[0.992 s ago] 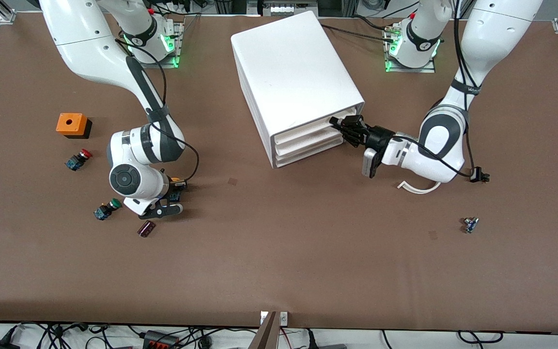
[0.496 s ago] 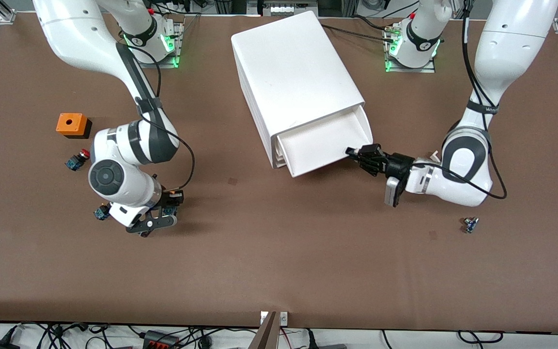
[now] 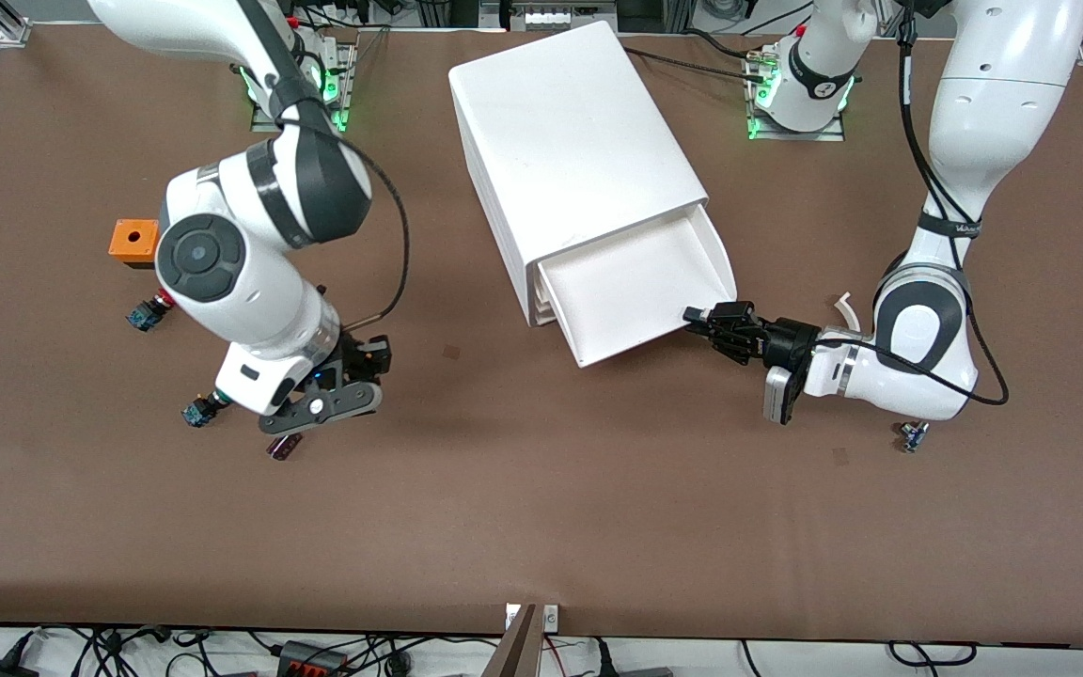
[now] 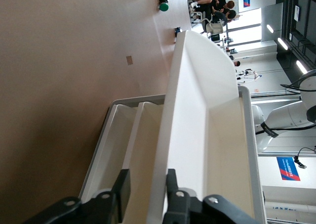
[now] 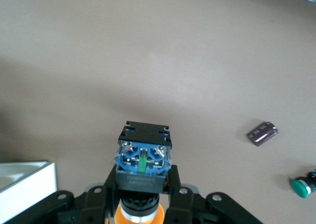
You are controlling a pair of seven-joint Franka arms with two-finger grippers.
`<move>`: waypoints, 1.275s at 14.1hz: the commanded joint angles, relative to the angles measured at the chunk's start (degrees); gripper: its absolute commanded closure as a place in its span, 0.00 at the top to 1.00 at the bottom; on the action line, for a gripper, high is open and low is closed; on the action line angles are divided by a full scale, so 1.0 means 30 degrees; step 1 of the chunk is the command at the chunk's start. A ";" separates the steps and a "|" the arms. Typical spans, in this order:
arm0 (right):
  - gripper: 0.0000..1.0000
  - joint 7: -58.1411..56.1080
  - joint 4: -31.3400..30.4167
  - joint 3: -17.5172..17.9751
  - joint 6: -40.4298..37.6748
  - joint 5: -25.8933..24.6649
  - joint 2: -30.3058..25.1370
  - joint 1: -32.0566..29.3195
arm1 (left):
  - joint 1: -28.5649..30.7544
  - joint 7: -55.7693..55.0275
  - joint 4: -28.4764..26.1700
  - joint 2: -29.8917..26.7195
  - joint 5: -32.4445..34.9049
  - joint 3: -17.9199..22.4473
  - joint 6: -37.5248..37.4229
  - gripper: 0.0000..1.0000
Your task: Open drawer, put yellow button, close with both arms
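The yellow button [image 5: 142, 160] is held in my right gripper [image 5: 142, 187], orange cap toward the wrist and blue-and-black body outward. In the front view that right gripper [image 3: 337, 384] hangs above the table toward the right arm's end, over the spot beside the green button [image 3: 197, 412]. The white cabinet [image 3: 570, 132] has its top drawer [image 3: 640, 282] pulled out and empty. My left gripper [image 3: 718, 329] is opening around the drawer's front wall [image 4: 165, 150] at its corner, one finger [image 4: 122, 192] outside and one inside.
An orange box [image 3: 133, 242], a red button [image 3: 149, 310] and a small dark purple part [image 3: 283, 448] lie near the right arm. The green button [image 5: 302, 187] and purple part [image 5: 262, 133] show in the right wrist view. A small part [image 3: 913, 436] lies by the left arm.
The left gripper has pulled the top drawer out from shut to well open. The right arm has risen off the table with the yellow button and shifted slightly toward the cabinet.
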 commanded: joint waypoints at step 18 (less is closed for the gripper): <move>0.00 1.0055 0.3601 -0.0266 0.3030 0.0032 0.2247 0.6951 | -0.0524 -1.2308 0.7759 -0.3309 1.9515 0.0485 -0.4279 1.00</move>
